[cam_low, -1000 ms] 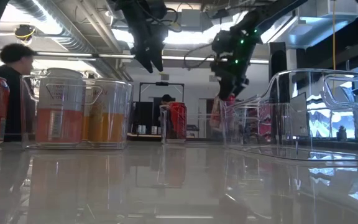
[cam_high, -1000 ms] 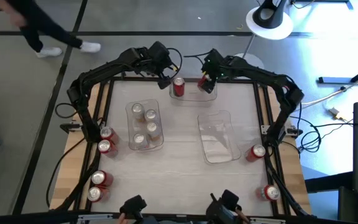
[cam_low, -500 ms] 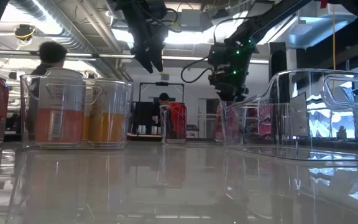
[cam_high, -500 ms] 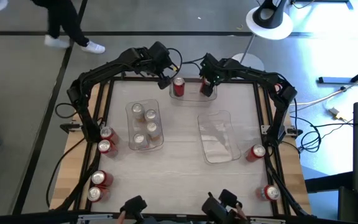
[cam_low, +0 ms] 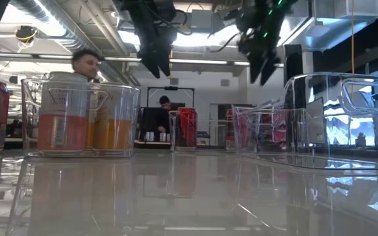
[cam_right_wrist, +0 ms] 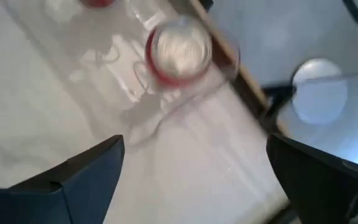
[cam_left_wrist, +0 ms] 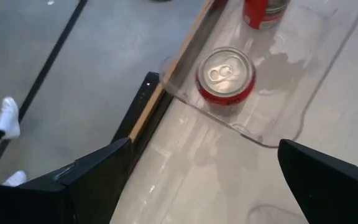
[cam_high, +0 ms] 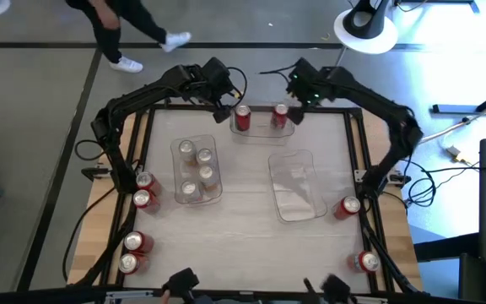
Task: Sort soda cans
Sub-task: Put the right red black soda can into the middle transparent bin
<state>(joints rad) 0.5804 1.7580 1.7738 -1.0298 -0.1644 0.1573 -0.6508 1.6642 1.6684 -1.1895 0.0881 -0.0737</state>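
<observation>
So both grippers hang empty with jaws spread wide: left gripper [cam_high: 223,105] and right gripper [cam_high: 298,95] flank the far clear bin [cam_high: 260,131], where two red soda cans [cam_high: 242,117] stand upright.

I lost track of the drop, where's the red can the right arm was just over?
In the high view it stands in the clear bin at the table's far edge, the right-hand red can of two, with the open right gripper just beyond it.
</observation>
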